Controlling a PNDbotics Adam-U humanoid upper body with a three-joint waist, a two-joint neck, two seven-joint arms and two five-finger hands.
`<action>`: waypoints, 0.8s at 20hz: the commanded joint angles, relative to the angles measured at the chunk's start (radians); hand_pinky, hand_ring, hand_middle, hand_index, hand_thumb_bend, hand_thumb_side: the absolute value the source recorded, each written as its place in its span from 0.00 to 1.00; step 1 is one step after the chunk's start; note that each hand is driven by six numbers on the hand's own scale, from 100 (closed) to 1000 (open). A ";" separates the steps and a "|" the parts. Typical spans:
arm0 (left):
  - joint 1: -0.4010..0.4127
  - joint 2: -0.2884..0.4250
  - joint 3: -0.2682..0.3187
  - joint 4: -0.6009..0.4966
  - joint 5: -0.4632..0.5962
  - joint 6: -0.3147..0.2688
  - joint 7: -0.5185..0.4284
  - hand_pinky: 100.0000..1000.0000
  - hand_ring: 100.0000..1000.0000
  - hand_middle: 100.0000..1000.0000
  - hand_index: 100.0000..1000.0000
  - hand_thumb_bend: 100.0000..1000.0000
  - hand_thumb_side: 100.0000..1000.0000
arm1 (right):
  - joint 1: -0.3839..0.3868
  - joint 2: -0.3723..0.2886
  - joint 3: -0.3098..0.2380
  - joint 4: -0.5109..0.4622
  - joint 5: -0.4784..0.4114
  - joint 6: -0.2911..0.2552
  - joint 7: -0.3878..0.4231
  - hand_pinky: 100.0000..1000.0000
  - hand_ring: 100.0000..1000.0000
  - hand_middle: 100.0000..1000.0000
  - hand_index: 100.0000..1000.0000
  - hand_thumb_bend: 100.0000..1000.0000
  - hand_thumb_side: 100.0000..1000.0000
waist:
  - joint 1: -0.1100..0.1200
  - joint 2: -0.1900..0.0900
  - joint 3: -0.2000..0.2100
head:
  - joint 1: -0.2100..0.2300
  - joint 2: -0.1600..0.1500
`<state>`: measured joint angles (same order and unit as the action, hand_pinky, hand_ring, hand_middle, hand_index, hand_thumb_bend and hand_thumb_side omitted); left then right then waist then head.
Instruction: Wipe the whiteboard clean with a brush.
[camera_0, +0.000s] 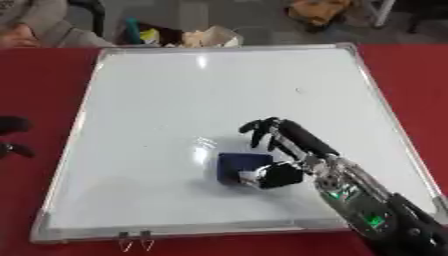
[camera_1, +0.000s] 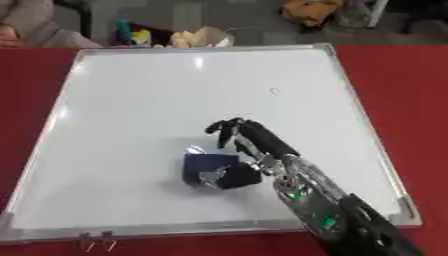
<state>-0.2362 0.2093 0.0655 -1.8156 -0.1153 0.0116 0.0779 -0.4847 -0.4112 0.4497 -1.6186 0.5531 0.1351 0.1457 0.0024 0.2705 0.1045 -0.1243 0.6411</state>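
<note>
Right hand hovered with fingers curled over the brush near the whiteboard's front edge, so you needed to close thumb and fingers round it before sweeping toward the small mark.

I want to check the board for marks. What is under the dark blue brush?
The brush lies flat on the whiteboard, the right hand beside it. The patch beneath it is covered, so any marks there cannot be seen.

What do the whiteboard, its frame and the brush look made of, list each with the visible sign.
Whiteboard: smooth glossy white panel, probably coated; lamp glare reflects off it.
Frame: likely aluminium, a thin silvery-grey strip with a dull sheen.
Brush: dark blue block, matte, perhaps felt or foam; too blurred to be sure. The right hand rests on its near edge.
</note>
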 joint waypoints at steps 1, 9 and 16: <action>-0.008 0.003 -0.001 -0.016 0.002 -0.001 -0.002 0.35 0.65 0.49 0.56 0.17 0.94 | -0.011 -0.004 0.000 0.001 0.009 -0.010 0.002 0.48 0.67 0.48 0.81 0.53 0.59 | 0.002 -0.013 -0.001 | 0.000 0.004; -0.007 0.003 -0.001 -0.016 0.002 -0.001 -0.003 0.35 0.65 0.49 0.56 0.16 0.95 | -0.009 -0.003 0.009 0.005 0.024 -0.023 0.009 0.48 0.65 0.46 0.80 0.52 0.59 | 0.003 -0.012 -0.003 | -0.001 0.006; -0.007 0.003 -0.001 -0.016 0.001 -0.001 -0.003 0.35 0.65 0.49 0.56 0.16 0.95 | -0.008 -0.005 0.012 -0.001 0.035 -0.033 0.020 0.48 0.65 0.46 0.80 0.49 0.58 | 0.003 -0.011 -0.003 | -0.001 0.006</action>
<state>-0.2362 0.2093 0.0654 -1.8156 -0.1152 0.0129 0.0764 -0.4848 -0.4096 0.4569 -1.6147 0.5806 0.1056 0.1606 0.0031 0.2706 0.1025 -0.1248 0.6411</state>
